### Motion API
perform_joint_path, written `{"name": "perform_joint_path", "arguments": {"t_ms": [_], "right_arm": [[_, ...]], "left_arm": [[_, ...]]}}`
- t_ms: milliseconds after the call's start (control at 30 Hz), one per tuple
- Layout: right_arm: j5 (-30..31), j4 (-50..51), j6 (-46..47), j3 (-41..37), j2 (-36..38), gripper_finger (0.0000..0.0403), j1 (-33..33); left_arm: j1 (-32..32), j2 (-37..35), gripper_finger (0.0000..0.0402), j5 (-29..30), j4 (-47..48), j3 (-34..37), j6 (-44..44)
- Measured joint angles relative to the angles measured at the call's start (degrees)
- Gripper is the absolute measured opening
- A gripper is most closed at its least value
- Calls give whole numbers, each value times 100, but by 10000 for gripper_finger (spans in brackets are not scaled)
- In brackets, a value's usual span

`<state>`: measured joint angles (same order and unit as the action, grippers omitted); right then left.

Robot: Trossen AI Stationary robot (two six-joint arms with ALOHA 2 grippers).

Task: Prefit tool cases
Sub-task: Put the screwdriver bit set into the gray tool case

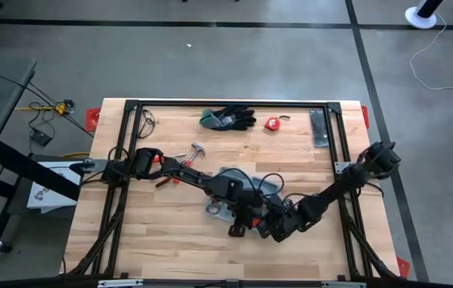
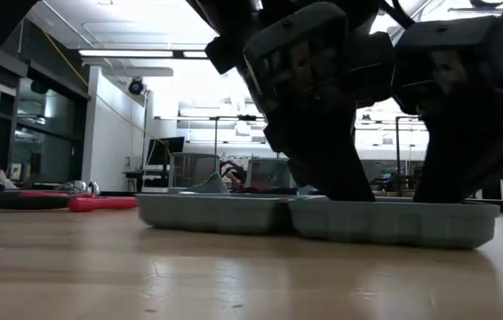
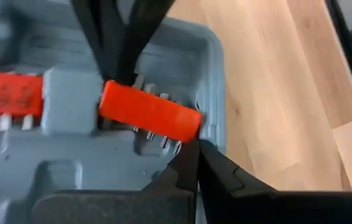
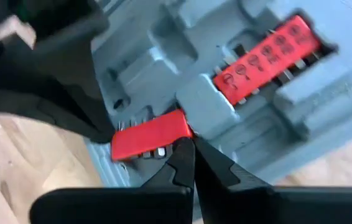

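The grey-blue tool case (image 1: 228, 174) lies open and flat on the table, both halves (image 2: 225, 213) on the wood. A red bit holder (image 3: 151, 112) lies slightly askew over a recess beside the case's rim (image 3: 216, 74). A second red holder (image 4: 266, 56) sits seated in the neighbouring recess. My left gripper (image 3: 198, 146) is shut at the askew holder's rim-side end. My right gripper (image 4: 189, 140) is shut at its other end, beside the grey divider block (image 4: 204, 106). My left gripper touches the red holder's end nearest the case's rim (image 3: 191, 127) with its shut fingertips, coming slanting down from above. The holder rests on the case, its bits over the recess. My right gripper touches the same holder's inner end (image 4: 179, 124) with its shut fingertips, also slanting down, next to the divider block.
Black-and-green gloves (image 1: 228, 118), a red tape measure (image 1: 272, 123) and a dark grey flat bar (image 1: 320, 128) lie along the far edge. A hammer (image 1: 197, 150) and red-handled pliers (image 2: 100, 203) lie left of the case. Bare wood spans the near side.
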<state>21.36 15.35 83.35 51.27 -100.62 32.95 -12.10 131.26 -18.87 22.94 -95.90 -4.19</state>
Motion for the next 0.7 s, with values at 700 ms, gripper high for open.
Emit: {"name": "perform_joint_path", "arguments": {"t_ms": [700], "right_arm": [[-228,-40,-279,4,9,0,-264]], "left_arm": [[153,-315,0,61,-180,435,-170]]}}
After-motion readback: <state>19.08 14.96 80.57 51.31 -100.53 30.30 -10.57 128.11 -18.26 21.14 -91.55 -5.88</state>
